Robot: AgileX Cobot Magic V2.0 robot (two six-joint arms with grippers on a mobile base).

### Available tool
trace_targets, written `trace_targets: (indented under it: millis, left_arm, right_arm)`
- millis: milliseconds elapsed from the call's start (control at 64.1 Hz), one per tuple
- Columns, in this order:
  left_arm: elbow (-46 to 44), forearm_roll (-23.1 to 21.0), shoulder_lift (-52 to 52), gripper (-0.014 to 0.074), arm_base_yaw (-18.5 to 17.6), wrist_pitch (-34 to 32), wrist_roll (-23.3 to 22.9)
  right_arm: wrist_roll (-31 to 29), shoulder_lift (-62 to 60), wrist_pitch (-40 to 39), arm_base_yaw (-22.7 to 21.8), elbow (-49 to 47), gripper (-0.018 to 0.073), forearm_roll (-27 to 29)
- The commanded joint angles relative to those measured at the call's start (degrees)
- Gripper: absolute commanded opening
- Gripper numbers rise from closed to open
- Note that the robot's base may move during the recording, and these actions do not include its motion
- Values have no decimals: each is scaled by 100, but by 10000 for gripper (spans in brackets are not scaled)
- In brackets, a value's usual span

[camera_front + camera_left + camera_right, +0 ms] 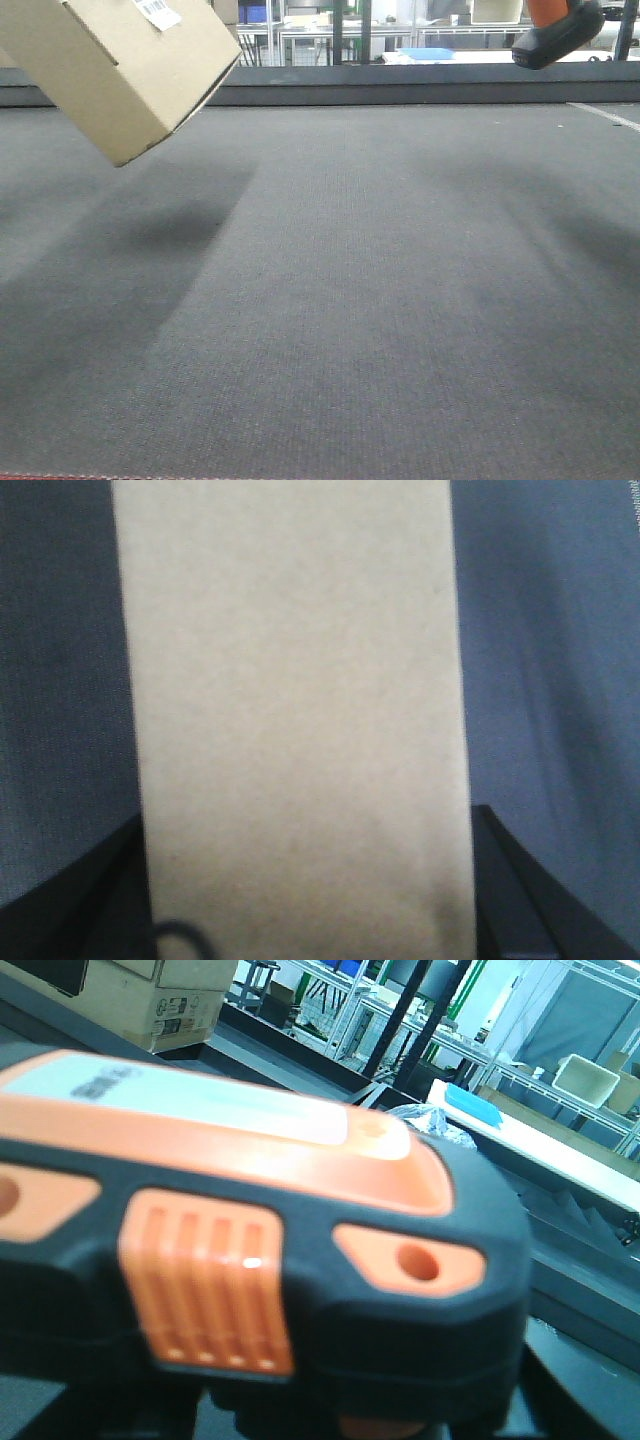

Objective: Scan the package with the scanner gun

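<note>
Left fingers [95, 885] are pinching the package [300, 710], hanging at ten o'clock above the grey counter [350, 300], its barcode label [158, 12] facing up. Right fingers [585, 1405], mostly hidden, are apparently gripping the scanner gun [250, 1260] at one o'clock. The scan is pending: the head needs aiming at the label. Shelving racks [330, 25] are lining the room behind.

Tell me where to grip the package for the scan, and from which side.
Clamp the package across its narrow width, on the two long side faces, as the left gripper spans it. Come in from a plain face, away from the label: the flat parallel sides should give firm contact, and the label on the tilted top face is left uncovered for the scanner.
</note>
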Motion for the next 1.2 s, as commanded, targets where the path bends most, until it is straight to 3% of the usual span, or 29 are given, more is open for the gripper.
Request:
trace_targets:
  millis: [0,359,640,764,983,1186]
  left_arm:
    - [-27,-68,-38,-111,-34,-45,25]
    - [-27,-68,-38,-111,-34,-45,25]
    - [-27,-68,-38,-111,-34,-45,25]
    - [-27,-68,-38,-111,-34,-45,25]
    - [-27,-68,-38,-111,-34,-45,25]
    - [-27,-68,-38,-111,-34,-45,25]
  right_arm:
    - [-32,-119,-452,-3,-85,-154,26]
    - [-32,-140,-452,-9,-85,-154,69]
    - [-32,-370,-436,-9,-85,-154,1354]
    - [-32,-513,-261,-9,-74,-160,1652]
    - [825,-714,-330,-74,323,-160,1675]
    - [1621,-748,-1396,-175,1246,-162,1530]
